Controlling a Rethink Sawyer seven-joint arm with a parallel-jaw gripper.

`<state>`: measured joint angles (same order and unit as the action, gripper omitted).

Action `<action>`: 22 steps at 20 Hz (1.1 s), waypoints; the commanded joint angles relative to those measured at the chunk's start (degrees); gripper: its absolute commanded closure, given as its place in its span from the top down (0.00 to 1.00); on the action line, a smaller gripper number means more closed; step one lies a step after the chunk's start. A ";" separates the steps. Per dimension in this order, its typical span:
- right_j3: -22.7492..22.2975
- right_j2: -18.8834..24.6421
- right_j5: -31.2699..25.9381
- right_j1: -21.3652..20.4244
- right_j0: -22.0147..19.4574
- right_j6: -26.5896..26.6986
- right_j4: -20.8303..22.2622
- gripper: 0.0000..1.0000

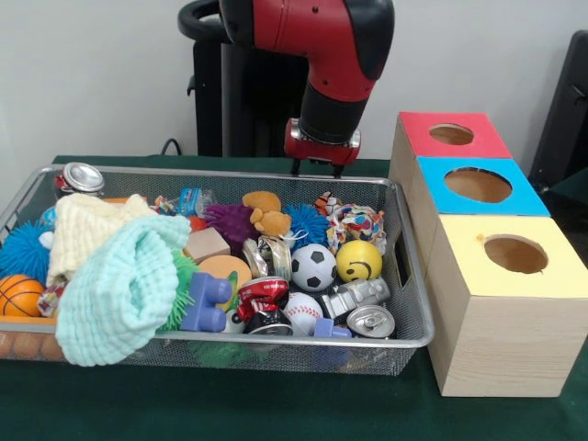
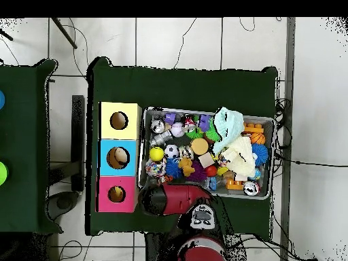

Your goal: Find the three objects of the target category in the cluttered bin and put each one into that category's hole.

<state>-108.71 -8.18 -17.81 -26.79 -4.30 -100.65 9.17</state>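
- Wire mesh bin [image 1: 415,276]: stands on the green worktop [image 1: 230,404], filled with mixed clutter.
- Sorting box, three wooden compartments in a row just beside the bin: red-topped hole [image 1: 451,134], blue-topped hole [image 1: 478,185], yellow-topped hole [image 1: 515,254]. All three holes look empty from the front view.
- Gripper [image 1: 320,165]: hangs from the red and black arm [image 1: 322,46] at the far rim of the bin, towards the red-topped end of the box. Only its dark tips show below the wrist; they are apart.
- Balls in the bin: soccer ball [image 1: 313,266], yellow smiley ball [image 1: 359,261] just beside it, baseball [image 1: 303,312] in front of both, small basketball [image 1: 18,296] at the opposite end.
- Cans: crushed red can [image 1: 263,299] touching the baseball; silver can [image 1: 81,178] at the far corner; flattened silver can [image 1: 370,321] near the front rim.
- Cloths: mint green cloth [image 1: 119,289] draped over the front rim; cream cloth [image 1: 87,234] behind it (the two overlap).
- Other items: blue spiky ball [image 1: 20,253], purple spiky toy [image 1: 230,220], orange plush toy [image 1: 265,211], knotted rope toy [image 1: 356,223], purple building block [image 1: 207,301], wooden block [image 1: 207,244].
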 commanded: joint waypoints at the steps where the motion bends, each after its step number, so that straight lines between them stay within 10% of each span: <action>1: 9.23 6.00 2.48 1.35 -0.80 -5.25 -0.89 1.00; 22: 6.32 0.79 -15.96 -12.33 4.83 -6.77 -1.51 1.00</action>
<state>-107.94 -8.41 -28.73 -35.93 0.62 -100.65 9.21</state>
